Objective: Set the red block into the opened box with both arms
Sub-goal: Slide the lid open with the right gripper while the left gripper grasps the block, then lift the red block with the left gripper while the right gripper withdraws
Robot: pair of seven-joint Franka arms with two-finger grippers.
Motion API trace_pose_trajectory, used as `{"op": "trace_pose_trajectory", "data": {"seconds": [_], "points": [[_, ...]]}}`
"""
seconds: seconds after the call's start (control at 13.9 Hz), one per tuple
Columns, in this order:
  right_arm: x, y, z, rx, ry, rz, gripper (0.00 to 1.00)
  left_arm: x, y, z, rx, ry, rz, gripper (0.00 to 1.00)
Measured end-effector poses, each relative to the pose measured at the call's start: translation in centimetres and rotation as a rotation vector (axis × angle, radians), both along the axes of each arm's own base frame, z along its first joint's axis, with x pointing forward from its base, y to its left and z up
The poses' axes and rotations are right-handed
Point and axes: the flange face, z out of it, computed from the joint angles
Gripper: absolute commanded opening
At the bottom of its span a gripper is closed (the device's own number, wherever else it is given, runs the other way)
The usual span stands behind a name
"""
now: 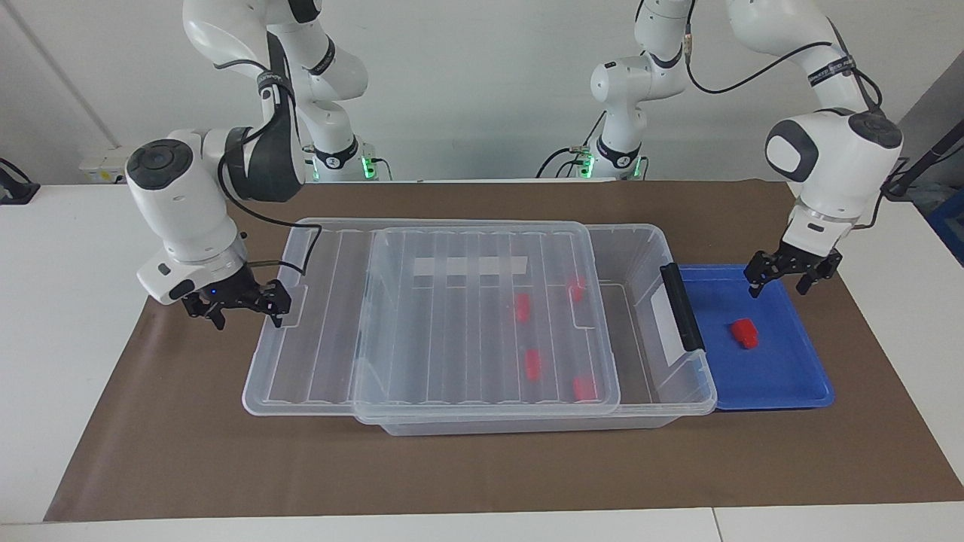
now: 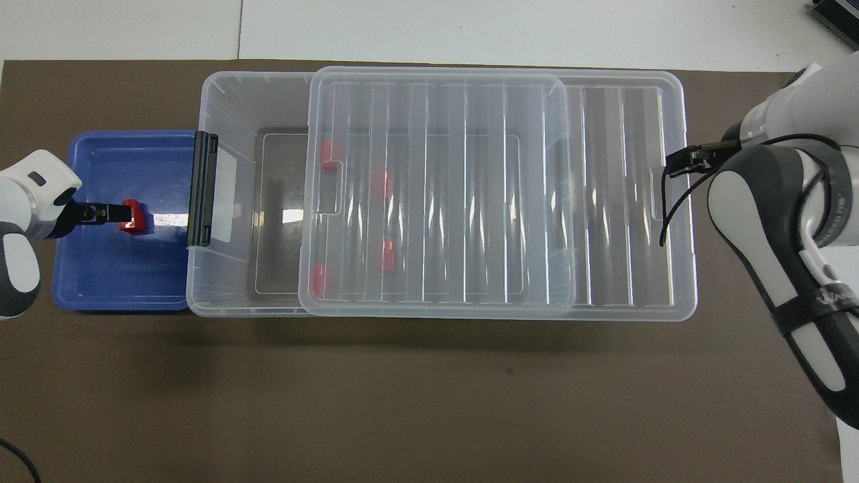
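Observation:
One red block (image 1: 744, 333) (image 2: 134, 218) lies in the blue tray (image 1: 783, 369) (image 2: 100, 282). My left gripper (image 1: 779, 282) (image 2: 107, 212) hangs open over the tray, a little above the block and clear of it. The clear box (image 1: 648, 248) (image 2: 228, 100) holds several more red blocks (image 1: 532, 364) (image 2: 387, 255). Its ribbed lid (image 1: 452, 324) (image 2: 470, 201) is slid toward the right arm's end and overhangs the box there, so the box stands open beside the tray. My right gripper (image 1: 248, 309) (image 2: 681, 161) is open, one fingertip at the lid's end.
The box's black handle (image 1: 681, 305) (image 2: 203, 188) stands between the box and the tray. Everything rests on a brown mat (image 1: 482, 467) (image 2: 402, 402), with white table around it.

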Motion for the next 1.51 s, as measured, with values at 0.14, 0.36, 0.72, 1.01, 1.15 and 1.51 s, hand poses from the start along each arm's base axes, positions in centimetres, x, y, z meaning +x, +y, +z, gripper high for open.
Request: {"op": "trace_pose_trajectory", "data": {"seconds": [0.14,0.36,0.72,1.01,1.15,1.51], "points": [[-0.1,-0.8,0.1,-0.001,0.001,0.003,1.0,0.4,0.1,-2.7,-0.008,0.004,0.044,1.0],[-0.3,-1.3,0.3,-0.008,0.008,0.0,1.0,0.7,0.0,-4.6,-0.015,0.004,0.077,1.0],[-0.5,-3.0,0.5,-0.028,0.017,-0.015,1.0,1.0,-1.2,-5.0,-0.036,-0.007,0.159,0.0],[-0.6,-3.9,0.6,-0.029,0.016,-0.019,1.0,1.1,-1.3,-4.8,-0.038,-0.01,0.165,0.0],[-0.7,-4.3,0.7,-0.029,0.015,-0.025,1.0,1.1,-1.3,-4.8,-0.038,-0.007,0.165,0.0],[-0.7,-4.4,0.8,-0.029,0.015,-0.027,1.0,2.4,-1.3,-2.3,-0.043,0.062,0.165,0.0]]}}
